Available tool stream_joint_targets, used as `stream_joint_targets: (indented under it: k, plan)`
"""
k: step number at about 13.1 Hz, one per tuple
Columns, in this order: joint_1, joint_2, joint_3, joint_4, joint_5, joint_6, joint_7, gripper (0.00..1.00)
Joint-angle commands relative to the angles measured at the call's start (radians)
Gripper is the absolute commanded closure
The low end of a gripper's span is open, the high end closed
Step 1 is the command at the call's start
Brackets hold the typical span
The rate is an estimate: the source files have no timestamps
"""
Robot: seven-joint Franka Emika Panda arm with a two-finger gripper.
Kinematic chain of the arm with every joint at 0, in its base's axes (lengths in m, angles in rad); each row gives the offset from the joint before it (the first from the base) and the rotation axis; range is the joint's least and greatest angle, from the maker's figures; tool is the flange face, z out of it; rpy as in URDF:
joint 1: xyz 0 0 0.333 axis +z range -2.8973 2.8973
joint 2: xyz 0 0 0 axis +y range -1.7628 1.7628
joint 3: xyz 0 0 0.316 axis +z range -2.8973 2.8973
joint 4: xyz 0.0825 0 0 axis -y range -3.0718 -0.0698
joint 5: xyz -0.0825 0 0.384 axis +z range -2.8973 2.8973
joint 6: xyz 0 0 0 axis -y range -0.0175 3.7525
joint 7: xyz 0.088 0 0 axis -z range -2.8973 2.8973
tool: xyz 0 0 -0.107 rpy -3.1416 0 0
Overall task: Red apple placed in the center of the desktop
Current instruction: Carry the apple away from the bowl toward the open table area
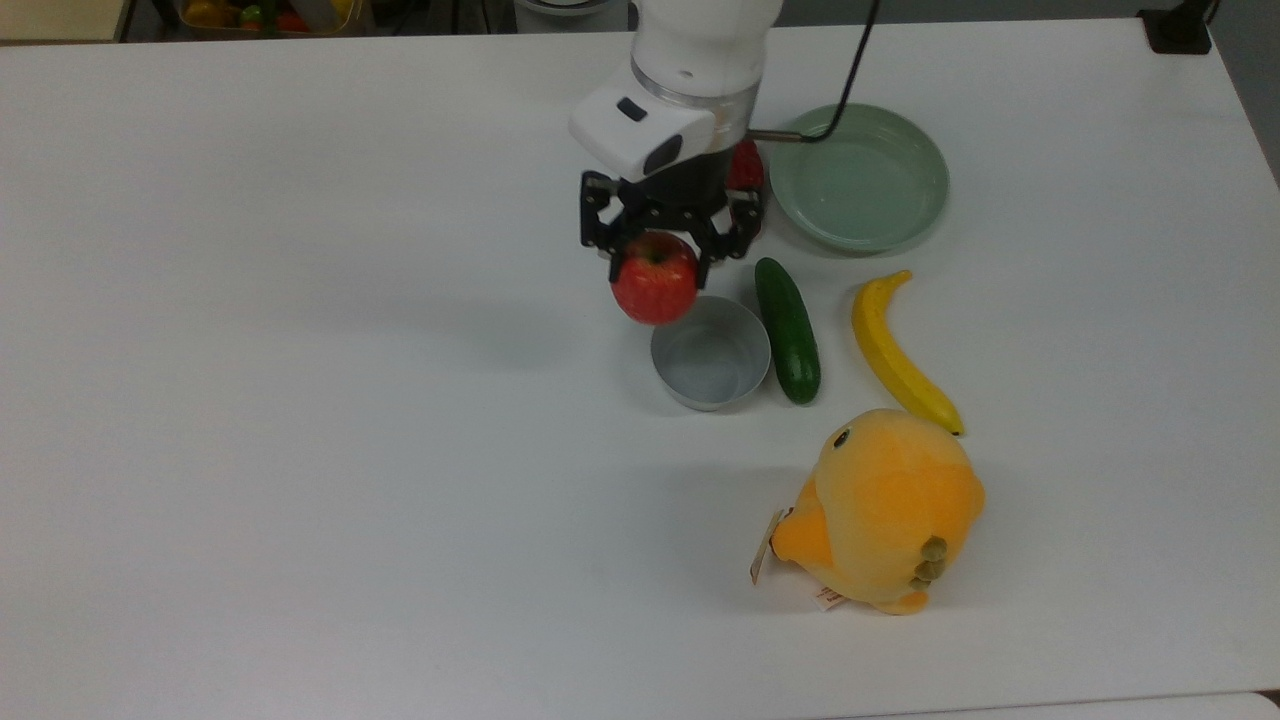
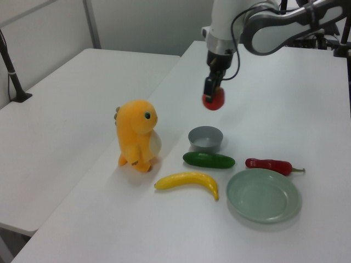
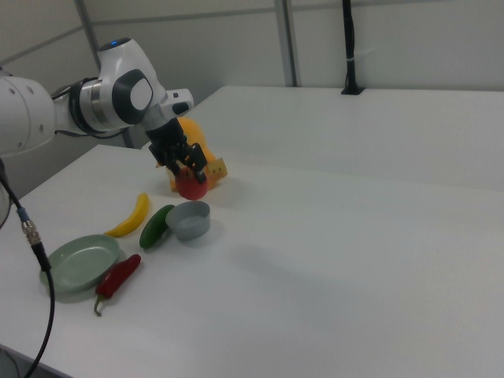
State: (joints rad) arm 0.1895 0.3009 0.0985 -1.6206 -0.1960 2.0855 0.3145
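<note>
The red apple (image 1: 655, 277) (image 2: 213, 99) (image 3: 191, 187) hangs in the air, held from above by my gripper (image 1: 660, 245) (image 2: 211, 91) (image 3: 186, 172), which is shut on it. It hovers well above the white desktop (image 1: 300, 400) (image 2: 307, 98) (image 3: 331, 268), up and to the top view's left of a small grey metal bowl (image 1: 710, 353) (image 2: 205, 137) (image 3: 190, 220) that stands empty.
A green cucumber (image 1: 787, 329) lies beside the bowl, then a yellow banana (image 1: 895, 353). A pale green plate (image 1: 860, 176) sits behind them, with a red chili (image 2: 270, 164) (image 3: 118, 276) next to it. An orange plush toy (image 1: 880, 510) stands near the front.
</note>
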Motion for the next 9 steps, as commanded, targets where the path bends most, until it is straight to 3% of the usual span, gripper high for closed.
stream_joint_targets:
  k: [1, 7, 9]
  plan:
    - [-0.028, -0.127, -0.046, -0.168, 0.000, -0.015, -0.112, 0.81]
    - [-0.064, -0.102, -0.178, -0.219, 0.000, -0.007, -0.239, 0.80]
    - [-0.091, -0.071, -0.180, -0.220, 0.000, 0.037, -0.239, 0.80]
